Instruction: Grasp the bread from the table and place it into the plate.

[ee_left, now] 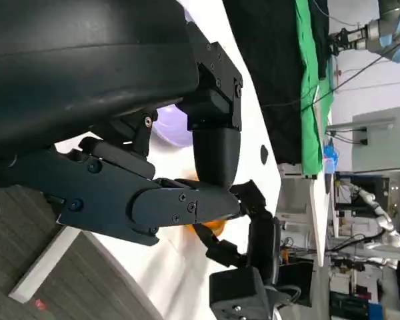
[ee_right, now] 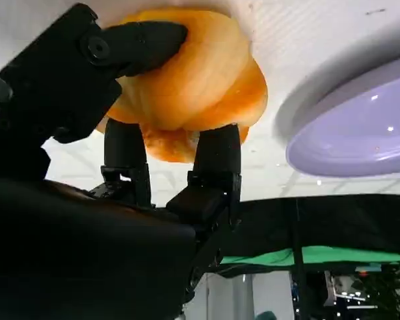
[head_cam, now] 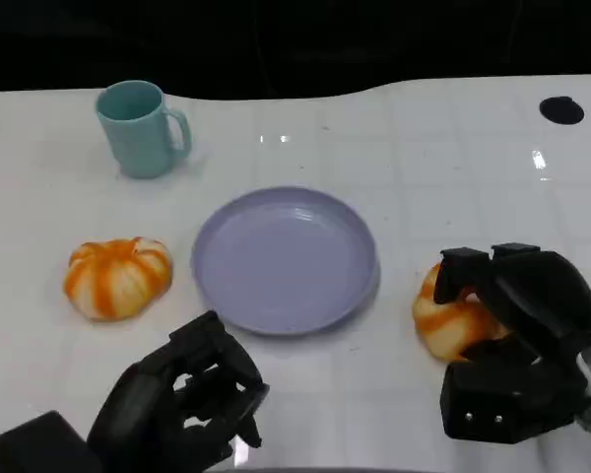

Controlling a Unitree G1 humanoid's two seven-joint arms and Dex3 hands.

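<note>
you're looking at the right hand wrapping the bread on the surface, just to the right of the plate as the head view shows it. the right wrist view is showing the fingers pressing against the bread's sides with another finger curling over its top, so the hand is clamped on it. the loaf is looking to be sitting on the surface, not lifted yet, though i can't say that for sure.

handling, as a judgement: it's looking light and soft, a rounded ridged loaf with a glazed crust. a hard squeeze is going to dent it, so you're wanting just enough pressure to carry it. the grip across the widest part, opposing sides, is looking like the right hold; the ridges are giving the fingers something to seat in.

containers: the plate is shallow with a low raised rim and is sitting with nothing in it. the teal mug is standing upright well behind it; i can't see inside it.

a second, similar loaf is lying left of the plate, untouched. the left hand is idling near the front edge, fingers loosely curled in, gripping nothing.
</note>
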